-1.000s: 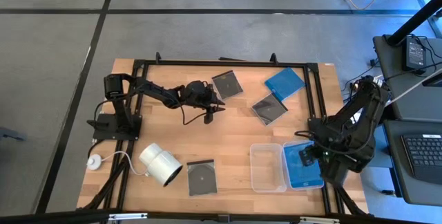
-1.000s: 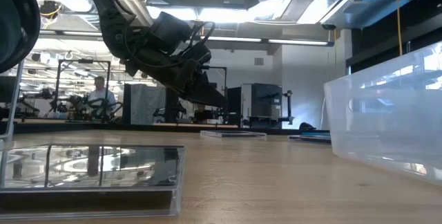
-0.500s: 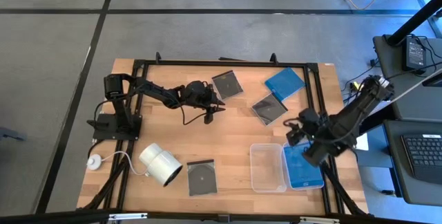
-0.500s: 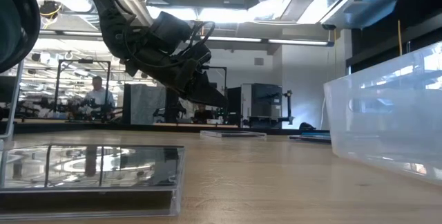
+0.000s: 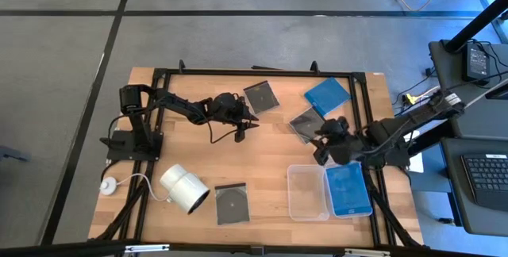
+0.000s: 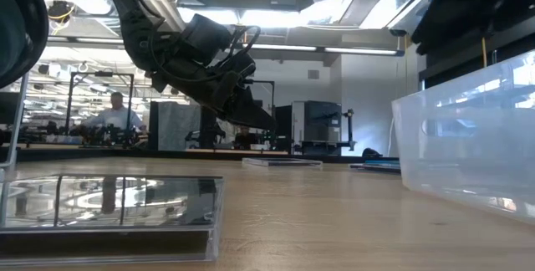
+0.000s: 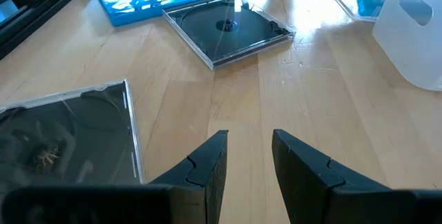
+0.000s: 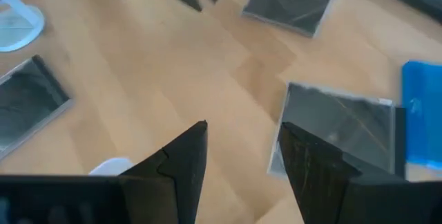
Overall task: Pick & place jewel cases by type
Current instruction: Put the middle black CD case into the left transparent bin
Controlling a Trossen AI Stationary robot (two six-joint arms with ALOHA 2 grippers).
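Three dark jewel cases lie flat on the wooden table: one at the far middle (image 5: pixel 261 96), one at mid right (image 5: pixel 309 124), one near the front edge (image 5: pixel 231 203). A blue jewel case (image 5: pixel 328 92) lies at the far right. Another blue one (image 5: pixel 348 189) lies in the right-hand clear tray. My left gripper (image 5: pixel 248 122) hovers open just short of the far dark case (image 7: pixel 65 137), nothing between its fingers. My right gripper (image 5: pixel 320 143) is open above the table, beside the mid-right dark case (image 8: pixel 342 131).
An empty clear tray (image 5: pixel 307 192) stands beside the tray with the blue case. A white cylinder (image 5: pixel 184 187) lies at the near left, with a cable running off it. A black frame (image 5: pixel 262 72) runs around the table top. Bare wood lies between the two grippers.
My right gripper has swung from over the tray with the blue case toward the table's far and left side, rolling and tipping as it went, and now stands by the mid-right dark case. Its fingers stay apart. The cases have not moved.
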